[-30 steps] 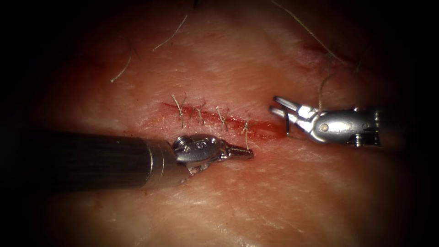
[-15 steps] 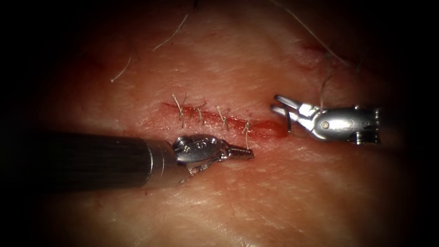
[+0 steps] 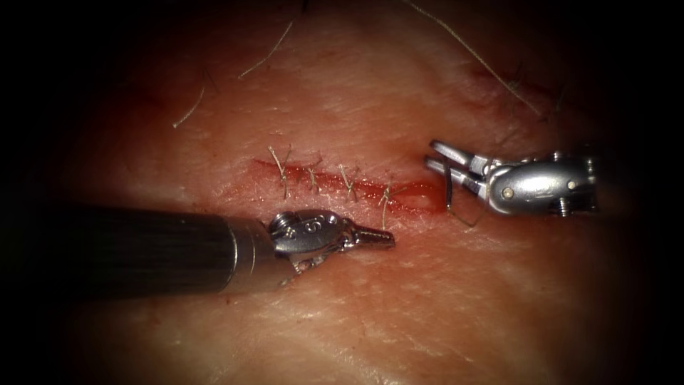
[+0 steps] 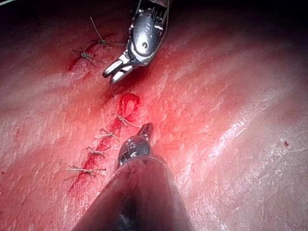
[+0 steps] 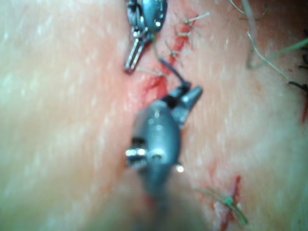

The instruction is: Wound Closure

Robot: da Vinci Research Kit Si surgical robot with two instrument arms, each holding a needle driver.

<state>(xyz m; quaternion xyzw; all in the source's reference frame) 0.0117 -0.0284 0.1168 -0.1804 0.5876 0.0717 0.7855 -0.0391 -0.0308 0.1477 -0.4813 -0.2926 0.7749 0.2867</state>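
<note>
The cut in the tissue carries several stitches, and its right end lies unstitched with red fluid in it. My right tool hovers just right of that end, shut on the curved needle near one end of its curve. The needle hangs down from the jaws, its arc sweeping low over the tissue right of the cut; I cannot tell whether it enters. Thread trails up and away behind it. My left tool rests shut and holds nothing, below the last stitch. The right tool and needle stand over the gaping end.
Cut ends of thread lie on the tissue at the upper left. A second stitched cut sits behind my right tool, beyond the right end of the main cut. The left tool's dark shaft lies across the lower left.
My right tool has rolled at the wrist and risen slightly, swinging the needle's arc lower. The trailing thread has shifted to the left. My left tool has not moved.
</note>
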